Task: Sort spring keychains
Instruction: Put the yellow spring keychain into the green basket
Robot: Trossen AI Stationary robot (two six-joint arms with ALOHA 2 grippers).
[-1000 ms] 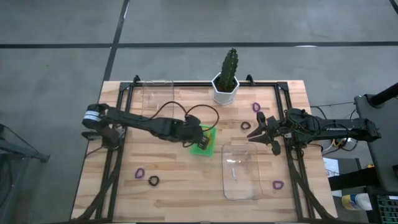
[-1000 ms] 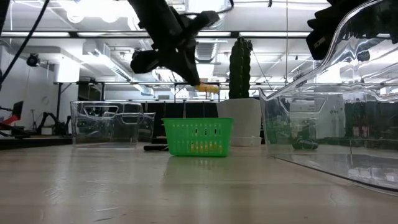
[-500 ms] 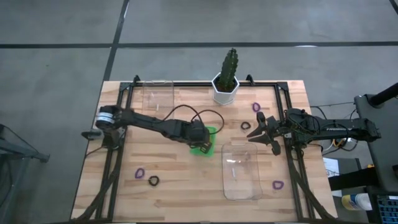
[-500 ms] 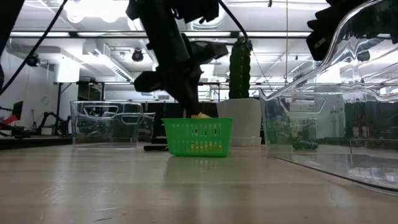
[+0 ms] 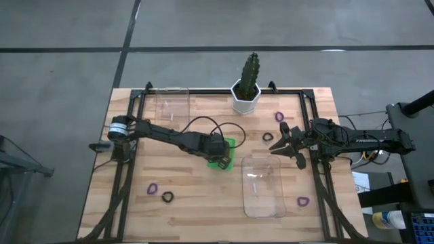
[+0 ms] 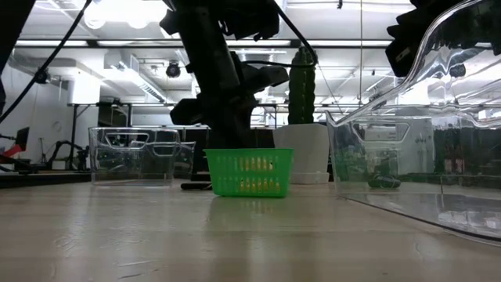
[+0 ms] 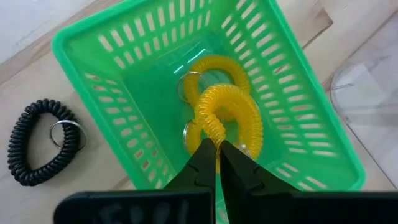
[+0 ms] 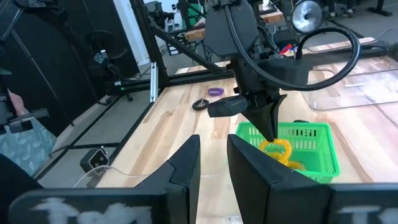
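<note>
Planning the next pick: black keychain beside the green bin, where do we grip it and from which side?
Grip the black keychain across its coil band on the side away from the green bin, coming straight down. It lies flat on the table, so only the coil's thickness offers a pinch. Its metal ring sits on the bin-facing side, and the bin wall probably crowds a finger there.

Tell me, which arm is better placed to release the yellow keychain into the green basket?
Left: the left gripper already pinches the yellow keychain inside the green basket; the right gripper waits apart.
</note>
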